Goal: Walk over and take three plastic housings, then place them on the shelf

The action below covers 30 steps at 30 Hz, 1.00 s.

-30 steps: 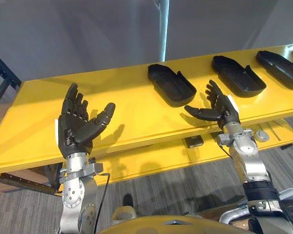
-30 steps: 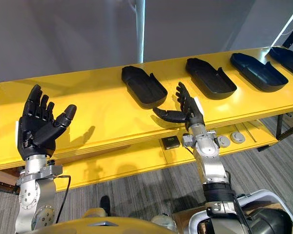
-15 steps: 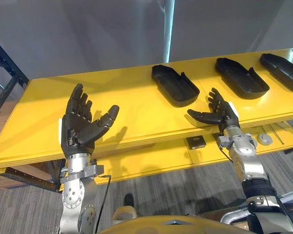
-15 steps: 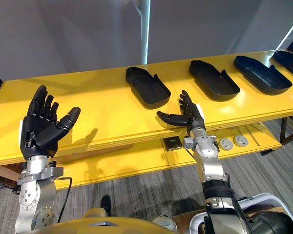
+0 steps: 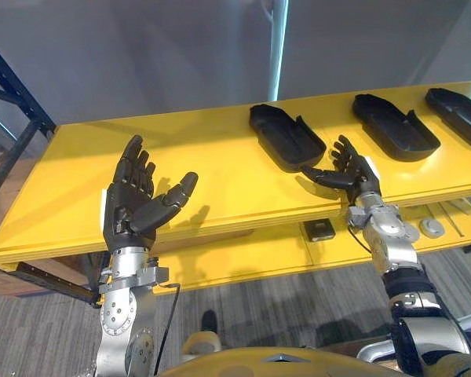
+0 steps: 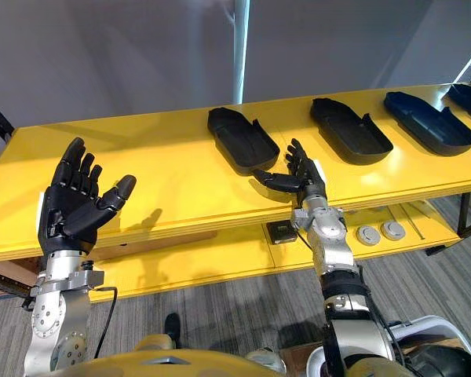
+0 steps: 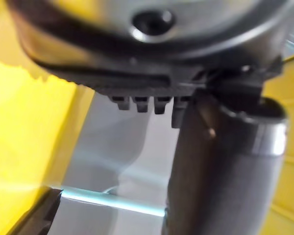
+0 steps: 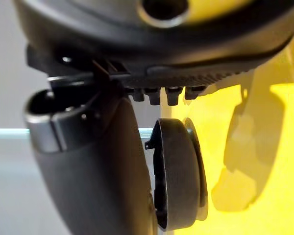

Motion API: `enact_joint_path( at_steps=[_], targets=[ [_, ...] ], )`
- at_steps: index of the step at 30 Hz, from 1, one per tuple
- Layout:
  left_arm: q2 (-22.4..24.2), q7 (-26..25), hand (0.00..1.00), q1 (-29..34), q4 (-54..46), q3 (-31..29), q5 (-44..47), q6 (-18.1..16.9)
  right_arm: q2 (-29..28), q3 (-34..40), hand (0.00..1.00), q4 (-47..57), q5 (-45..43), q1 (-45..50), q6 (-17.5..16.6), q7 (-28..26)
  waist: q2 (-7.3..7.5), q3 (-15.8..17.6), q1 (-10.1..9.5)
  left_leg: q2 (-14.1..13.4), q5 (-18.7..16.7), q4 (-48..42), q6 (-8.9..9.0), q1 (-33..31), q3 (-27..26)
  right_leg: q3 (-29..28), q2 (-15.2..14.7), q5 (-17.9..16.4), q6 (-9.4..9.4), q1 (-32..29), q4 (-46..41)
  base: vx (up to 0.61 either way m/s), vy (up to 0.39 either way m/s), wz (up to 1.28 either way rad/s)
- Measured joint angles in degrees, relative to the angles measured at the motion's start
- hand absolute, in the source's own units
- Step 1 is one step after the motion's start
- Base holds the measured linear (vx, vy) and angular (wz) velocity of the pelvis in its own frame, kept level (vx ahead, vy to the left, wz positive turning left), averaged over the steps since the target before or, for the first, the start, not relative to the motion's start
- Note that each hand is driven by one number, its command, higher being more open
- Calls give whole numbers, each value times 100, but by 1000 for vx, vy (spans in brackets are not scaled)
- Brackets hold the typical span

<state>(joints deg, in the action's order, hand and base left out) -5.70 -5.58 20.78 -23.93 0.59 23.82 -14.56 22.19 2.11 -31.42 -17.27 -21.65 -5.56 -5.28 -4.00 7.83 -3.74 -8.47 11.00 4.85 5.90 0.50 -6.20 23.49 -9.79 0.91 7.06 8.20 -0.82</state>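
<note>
housing (image 5: 286, 138): nearest one, mid yellow table (image 5: 212, 177), untouched.
right hand (image 5: 352, 174): fingers spread, empty, just beside it.
left hand (image 5: 135, 206): spread, idle.
risk: we fear thumb shoves housing away.

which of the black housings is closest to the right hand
The leftmost housing, just beyond the thumb of the right hand; the others lie farther right along the yellow shelf.

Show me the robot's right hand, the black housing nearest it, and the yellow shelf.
right hand (image 5: 358, 177), left eye view, its middle
black housing (image 5: 286, 140), left eye view, hollow inside
yellow shelf (image 5: 220, 169), left eye view, bare top
</note>
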Motion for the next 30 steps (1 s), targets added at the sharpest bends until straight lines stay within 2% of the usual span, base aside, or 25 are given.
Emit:
enact_joint_path(
  at_steps=[4,18,30],
  targets=[
    [0,52,100,-2,135,5,15,0,14,-58,100,-9,1,-19,0,-63,-17,-4,-70,5,2,0,1,-3,21,23,-1,-1,-1,12,0,0,-10,2],
    [-1,156,100,-2,198,15,43,0,218,-203,100,-199,0,-238,1,-569,-63,14,-83,10,-14,-2,41,-32,88,84,3,-6,-6,28,6,-2,-7,2],
    [-34,198,100,-1,210,17,38,0,261,-222,100,317,6,-140,20,-794,-67,30,-68,-7,-44,-3,41,-20,-5,-7,10,-3,-1,-16,21,0,-2,-3]
  ],
)
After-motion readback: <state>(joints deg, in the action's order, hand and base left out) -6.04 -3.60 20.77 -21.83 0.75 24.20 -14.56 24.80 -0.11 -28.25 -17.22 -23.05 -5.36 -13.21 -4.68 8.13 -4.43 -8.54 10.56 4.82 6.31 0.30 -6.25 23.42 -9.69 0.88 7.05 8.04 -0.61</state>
